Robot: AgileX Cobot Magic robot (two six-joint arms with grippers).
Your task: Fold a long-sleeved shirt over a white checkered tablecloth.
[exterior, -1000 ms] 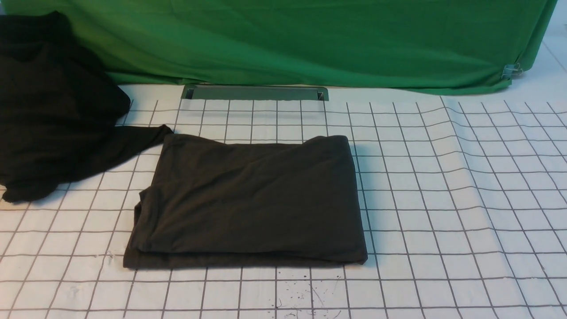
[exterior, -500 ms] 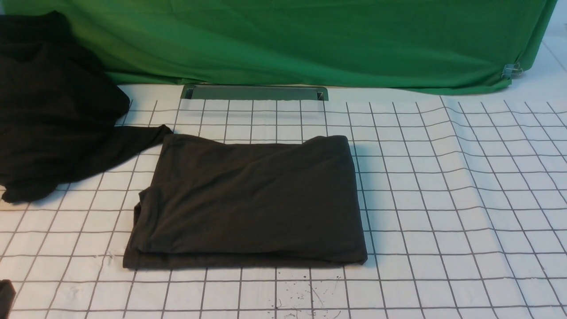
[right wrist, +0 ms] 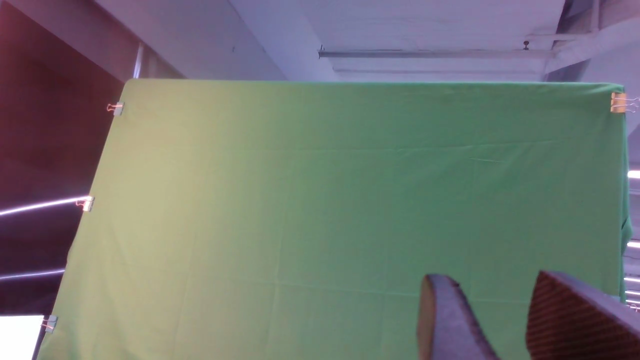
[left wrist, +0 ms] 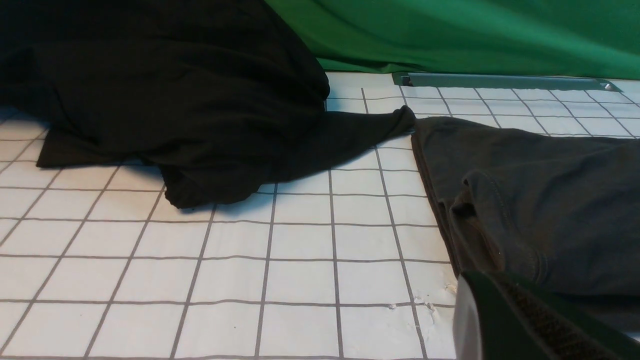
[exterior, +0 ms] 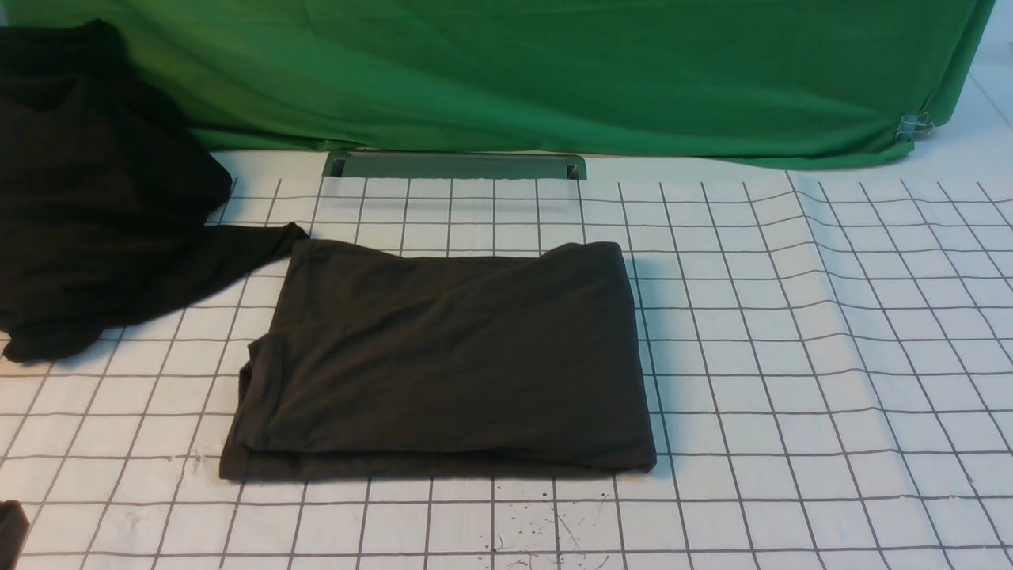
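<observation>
The long-sleeved shirt (exterior: 443,356) lies folded into a dark brown rectangle in the middle of the white checkered tablecloth (exterior: 791,356). No print shows on its upper face. In the left wrist view the shirt (left wrist: 540,200) has its hemmed edge just beyond my left gripper (left wrist: 500,310), which is shut and holds nothing. In the front view only a dark tip of the left gripper (exterior: 9,526) shows at the lower left corner. My right gripper (right wrist: 492,287) is out of the front view. It points up at the green backdrop, open and empty.
A shapeless black cloth heap (exterior: 87,190) lies at the far left, one tongue of it reaching to the shirt's far left corner. The green backdrop cloth (exterior: 554,71) hangs behind. A grey metal slot (exterior: 455,165) sits at its foot, and a binder clip (exterior: 914,125) at the right.
A dark tip of the left gripper has come into the front view's lower left corner. The shirt and the black heap have not moved.
</observation>
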